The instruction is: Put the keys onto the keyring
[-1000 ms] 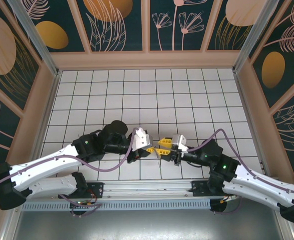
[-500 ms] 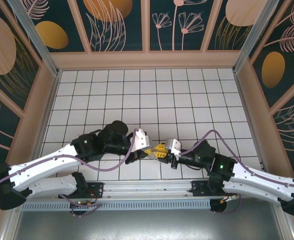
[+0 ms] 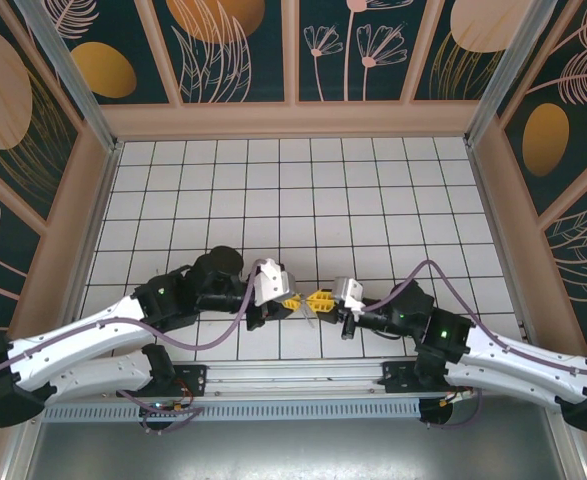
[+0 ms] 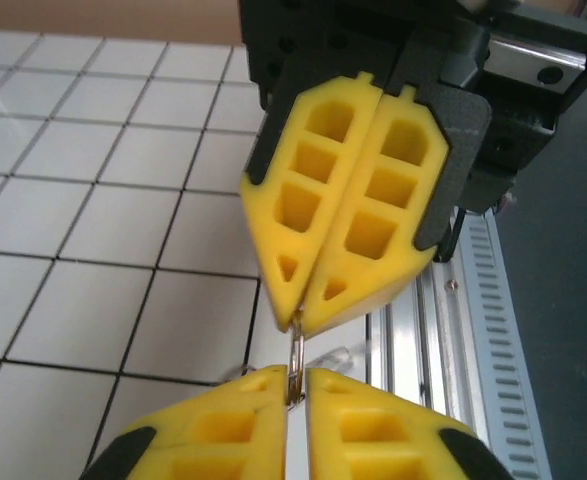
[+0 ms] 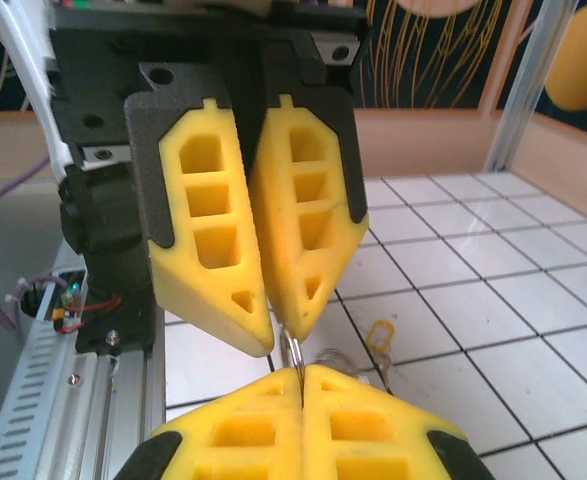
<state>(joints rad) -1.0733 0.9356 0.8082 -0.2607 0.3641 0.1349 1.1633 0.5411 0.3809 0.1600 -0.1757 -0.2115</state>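
Over on the left, the left gripper [image 3: 293, 300] sits right against the left side of the keyring [image 4: 296, 358]. Its yellow fingers [image 4: 223, 440] are only a crack apart, with a pale slit between them and the ring's edge dipping into it. Whether those pads press the wire at all, the pictures don't settle.

In the middle is the keyring itself, a thin metal loop seen edge-on. It is lifted off the tiled floor [image 3: 303, 200] and strung between the two sets of fingertips. The likely reason for that pose is that a ring held in the air from both sides is steady, so its coil can be worked for a key to slide on.

On the right side of the keyring, the right gripper [image 3: 318, 298] is clamped tight on it, pads flush together and the wire poking out at the tip. This arm looks like the anchor.

Now the count:
- Two grippers, both at the ring.
- One keyring.
- The keys, hanging in the air at the keyring, between the grippers.

The stretch of wire between the fingertips is bare, but whether the threading is done can't be told.
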